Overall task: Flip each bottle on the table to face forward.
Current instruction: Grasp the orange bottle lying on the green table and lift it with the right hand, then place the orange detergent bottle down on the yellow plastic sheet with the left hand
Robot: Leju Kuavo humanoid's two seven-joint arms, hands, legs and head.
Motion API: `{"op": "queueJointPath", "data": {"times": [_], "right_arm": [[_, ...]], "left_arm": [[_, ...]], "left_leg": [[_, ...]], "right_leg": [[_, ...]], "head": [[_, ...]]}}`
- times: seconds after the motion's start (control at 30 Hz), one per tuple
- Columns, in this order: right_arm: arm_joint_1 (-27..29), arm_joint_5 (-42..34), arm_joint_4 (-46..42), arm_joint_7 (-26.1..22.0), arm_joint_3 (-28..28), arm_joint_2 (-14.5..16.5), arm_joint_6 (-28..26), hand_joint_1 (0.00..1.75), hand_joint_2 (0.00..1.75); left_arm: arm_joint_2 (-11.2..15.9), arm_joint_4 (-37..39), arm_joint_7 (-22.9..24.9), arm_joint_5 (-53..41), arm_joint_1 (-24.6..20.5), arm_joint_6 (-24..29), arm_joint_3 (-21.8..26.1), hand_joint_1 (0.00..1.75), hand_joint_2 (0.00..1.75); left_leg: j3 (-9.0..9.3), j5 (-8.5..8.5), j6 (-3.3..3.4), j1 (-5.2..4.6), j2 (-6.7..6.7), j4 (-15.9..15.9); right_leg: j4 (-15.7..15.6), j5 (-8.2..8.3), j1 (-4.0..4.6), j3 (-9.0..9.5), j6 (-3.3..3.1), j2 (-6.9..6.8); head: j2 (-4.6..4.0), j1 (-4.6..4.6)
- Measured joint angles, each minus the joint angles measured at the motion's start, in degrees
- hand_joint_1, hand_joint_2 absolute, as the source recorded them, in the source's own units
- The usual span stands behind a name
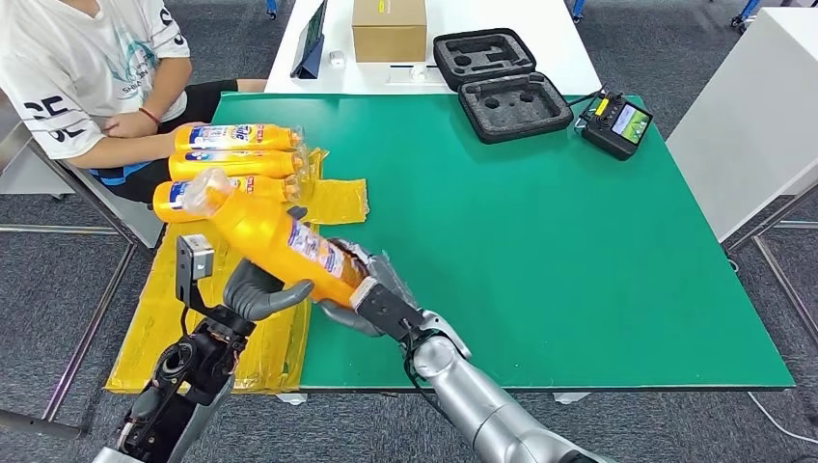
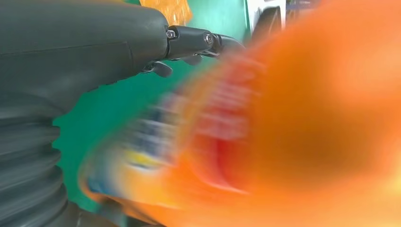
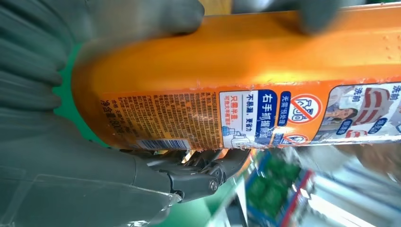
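Covering table (image 1: 540, 241), green mat; grey carpet floor (image 1: 58, 280) around.

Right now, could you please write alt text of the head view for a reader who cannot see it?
The robot holds one orange plastic bottle tilted above a green table: the right hand grips its base, the left hand is open beside it. Three more orange bottles lie on yellow sheets near a seated person.

This looks like a robot test lab. A green mat (image 1: 540, 241) covers a work table, with a remote controller (image 1: 615, 122), an open foam case (image 1: 502, 84) and grey office carpet (image 1: 39, 289) around.
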Motion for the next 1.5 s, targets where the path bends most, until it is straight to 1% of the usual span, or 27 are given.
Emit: {"op": "queueJointPath", "data": {"times": [0.17,0.33,0.37,0.47,0.5,0.87,0.9,0.93,1.0,1.03,1.07,1.13,1.3,1.4,1.5], "right_arm": [[-0.65,-0.49,4.01,0.45,0.34,0.24,0.79,1.75,1.75],[-1.38,-0.6,6.9,0.49,0.33,0.19,0.39,1.75,1.75],[-1.46,-0.55,7.25,0.49,0.33,0.19,0.27,1.75,1.75],[-1.58,-0.25,7.95,0.44,0.33,0.19,-0.06,1.75,1.75],[-1.62,-0.15,8.1,0.43,0.33,0.2,-0.14,1.75,1.75],[-1.9,0.24,8.51,0.29,0.32,0.21,-0.92,1.75,1.75],[-1.88,0.25,8.5,0.29,0.32,0.21,-0.91,1.64,1.75],[-1.87,0.25,8.5,0.29,0.32,0.21,-0.91,1.4,1.75],[-1.87,0.23,8.48,0.27,0.31,0.24,-0.91,0.53,1.75],[-1.86,0.23,8.45,0.23,0.31,0.27,-0.94,0.2,1.31],[-1.86,0.25,8.41,0.15,0.31,0.31,-1.04,0.0,0.87],[-1.83,0.27,8.15,-0.14,0.31,0.42,-1.41,0.0,0.0],[-0.91,-0.79,4.23,-1.51,0.29,0.44,-0.52,0.0,0.0],[0.79,-2.25,-1.35,-1.72,0.31,0.18,1.54,0.0,0.0],[3.21,-5.69,-9.0,-1.76,0.32,-0.42,5.0,0.0,0.0]], "left_arm": [[0.5,-1.18,1.13,5.66,0.66,-3.5,0.38,0.0,1.75],[0.91,-3.06,1.76,7.56,1.52,-4.21,1.28,0.0,1.75],[0.92,-3.32,1.83,7.64,1.61,-4.19,1.36,0.29,1.75],[0.92,-3.87,1.82,6.15,1.7,-3.62,1.43,1.6,1.75],[0.93,-3.98,1.78,5.19,1.71,-3.26,1.38,1.75,1.75],[0.92,-4.89,1.51,-5.8,1.78,3.25,-1.19,1.75,1.75],[0.92,-4.9,1.44,-6.34,1.65,3.72,-1.42,1.75,1.75],[0.92,-4.9,1.43,-6.64,1.5,4.03,-1.62,1.75,1.75],[0.92,-4.9,1.55,-6.55,1.21,4.31,-1.8,1.75,1.75],[0.92,-4.89,1.63,-6.31,1.11,4.34,-1.83,1.75,1.75],[0.92,-4.88,1.7,-5.97,1.04,4.42,-1.85,1.75,1.75],[0.92,-4.84,1.69,-5.3,1.03,4.82,-1.86,1.75,1.75],[1.09,-4.72,0.22,-5.14,1.15,7.57,-1.37,1.75,1.75],[1.39,-4.66,-1.4,-6.53,1.18,9.98,-0.42,1.75,1.75],[1.73,-4.64,-4.0,-9.64,1.19,13.53,1.0,1.75,1.75]], "left_leg": [[0.0,-0.01,0.0,0.0,0.01,0.0],[0.0,0.0,0.0,0.0,0.01,0.0],[0.0,0.0,0.0,0.0,0.0,0.0],[0.0,0.0,0.0,0.0,0.0,0.0],[0.0,0.0,0.0,0.0,0.01,0.0],[0.0,0.0,0.0,0.0,0.0,0.0],[0.0,0.0,0.0,0.0,0.0,0.0],[0.0,0.0,0.0,0.0,0.0,0.0],[0.0,0.0,0.0,0.0,0.01,0.0],[0.0,0.0,0.0,0.0,0.01,0.0],[0.0,0.0,0.0,0.0,0.01,0.0],[0.0,0.0,0.0,0.0,0.01,0.0],[0.0,0.0,0.0,0.0,0.01,0.0],[0.0,0.0,0.0,0.0,0.01,0.0],[-0.01,-0.01,0.0,0.01,0.01,0.0]], "right_leg": [[0.0,0.0,0.0,-0.01,0.0,0.0],[0.0,0.0,0.0,-0.02,0.0,0.0],[0.0,0.0,0.0,-0.02,0.0,0.0],[0.0,0.0,0.0,-0.02,0.0,0.0],[0.0,0.0,0.0,-0.02,0.0,0.0],[0.0,0.0,0.0,-0.02,0.0,0.0],[0.0,0.0,0.0,-0.02,0.0,0.0],[0.0,0.0,0.0,-0.02,0.0,0.0],[0.0,0.0,0.0,-0.02,0.0,0.0],[0.0,0.0,0.0,-0.02,0.0,0.01],[0.0,0.0,0.0,-0.01,0.0,0.0],[0.0,0.0,0.0,-0.02,0.0,0.0],[0.0,0.0,0.0,-0.02,0.0,0.01],[0.0,-0.01,0.0,-0.03,0.0,0.0],[0.0,-0.01,0.01,-0.03,0.0,0.0]], "head": [[0.0,0.0],[0.0,-0.01],[0.0,0.0],[0.0,0.0],[0.0,0.0],[0.0,0.01],[0.0,0.01],[0.0,0.01],[0.0,0.0],[0.0,0.0],[0.0,0.0],[0.0,0.0],[0.0,0.01],[0.0,-0.01],[0.0,0.01]]}}
